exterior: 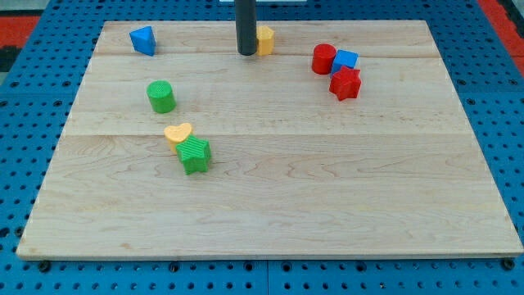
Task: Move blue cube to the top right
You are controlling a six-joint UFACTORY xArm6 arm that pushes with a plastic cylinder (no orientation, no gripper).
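A: Where's my tip point(246, 53)?
B: Top middle of the surface point(327, 205), just left of the yellow block point(266, 38). No pincer on this rod, so nothing to tell.
A: Blue cube point(346, 60)?
B: Upper right, wedged between the red cylinder point(323, 59) and the red star block point(345, 83), well apart from the tip.

Just right of my tip point(246, 53), the rod covers part of the yellow block point(266, 38), its shape still readable, while the rod's upper end leaves the view's top.
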